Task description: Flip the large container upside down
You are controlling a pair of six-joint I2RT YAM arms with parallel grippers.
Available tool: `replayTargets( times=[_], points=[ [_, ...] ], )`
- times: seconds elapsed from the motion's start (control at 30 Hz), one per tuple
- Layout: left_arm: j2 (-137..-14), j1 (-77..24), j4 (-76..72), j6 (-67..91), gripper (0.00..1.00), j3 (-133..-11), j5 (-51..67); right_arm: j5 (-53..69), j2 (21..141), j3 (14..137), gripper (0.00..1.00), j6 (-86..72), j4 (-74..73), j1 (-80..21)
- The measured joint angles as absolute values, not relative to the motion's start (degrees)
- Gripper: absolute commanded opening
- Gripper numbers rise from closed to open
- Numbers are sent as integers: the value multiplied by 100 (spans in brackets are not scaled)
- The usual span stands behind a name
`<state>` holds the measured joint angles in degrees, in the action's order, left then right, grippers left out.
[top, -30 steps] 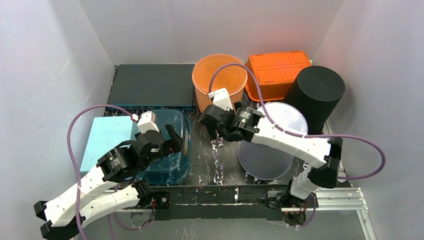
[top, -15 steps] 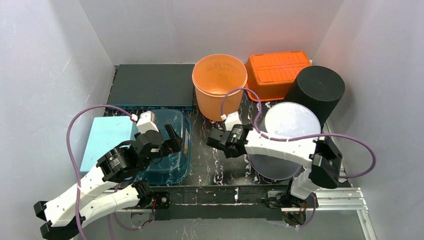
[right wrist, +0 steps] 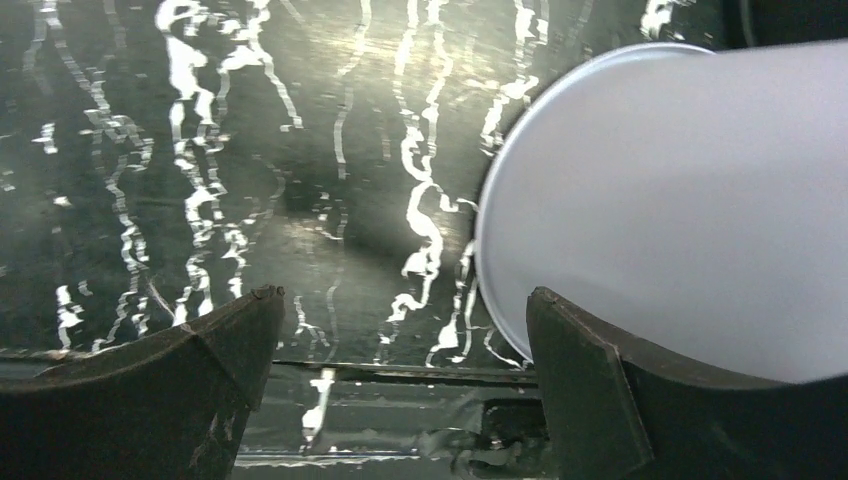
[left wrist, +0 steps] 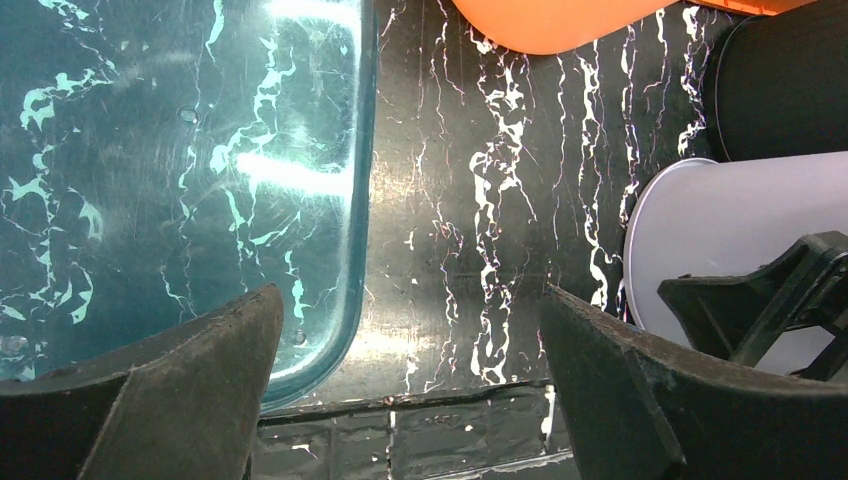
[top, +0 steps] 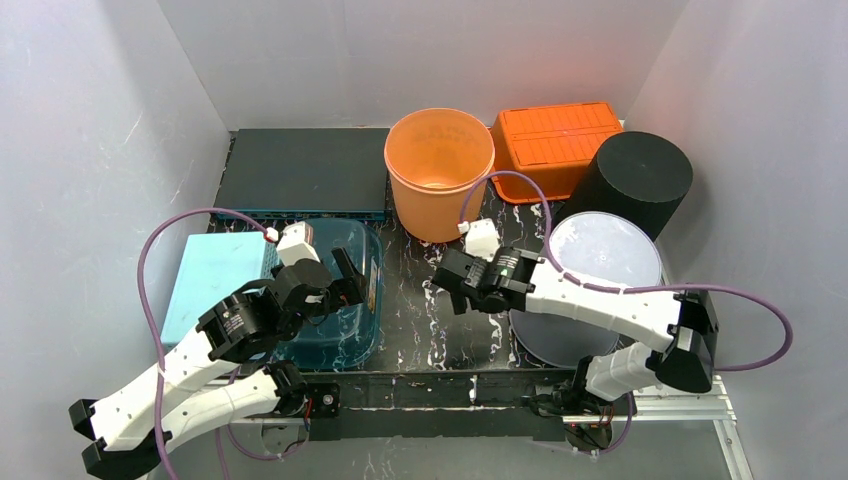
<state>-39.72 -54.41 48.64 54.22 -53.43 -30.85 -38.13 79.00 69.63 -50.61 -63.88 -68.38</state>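
The large pale translucent container [top: 590, 290] stands on the dark marbled table at the right, a flat round face up and its rim at the table. It also shows in the right wrist view [right wrist: 680, 190] and the left wrist view [left wrist: 720, 220]. My right gripper [top: 452, 288] is open and empty, low over the table just left of the container; in its wrist view [right wrist: 400, 400] the right finger is beside the container's wall. My left gripper [top: 338, 285] is open and empty over the right edge of a teal clear tub [top: 340, 300]; its wrist view [left wrist: 410, 400] shows bare table between the fingers.
An orange bucket [top: 438, 170], an orange crate [top: 555, 145] and a black cylinder [top: 630, 180] stand at the back right. A dark flat box [top: 300, 170] lies at the back left, a light blue lid [top: 210, 280] at the left. White walls enclose the table.
My right gripper has drawn back from the orange bucket toward the near edge, then shifted slightly right. The pale container now sits a little further right. The left arm has not moved.
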Motion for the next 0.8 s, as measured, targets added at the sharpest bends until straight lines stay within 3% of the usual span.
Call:
replayTargets(
  times=[0.23,0.47,0.67,0.8],
  points=[
    [-3990,-5441,4862,5424,98,-5343,-3068,-3463,8578,7126,99,-4838,-6049,-7076],
    [-3990,-5441,4856,5426,98,-5343,-3068,-3627,8829,6300,99,-5295,-6145,-7118],
    [-4058,-5441,4840,5422,98,-5343,-3063,-3857,8659,5771,99,-6045,-6254,-6838],
    [-4077,-5441,4838,5422,98,-5343,-3063,-4056,7898,5356,99,-6646,-6434,-6615]
  ],
)
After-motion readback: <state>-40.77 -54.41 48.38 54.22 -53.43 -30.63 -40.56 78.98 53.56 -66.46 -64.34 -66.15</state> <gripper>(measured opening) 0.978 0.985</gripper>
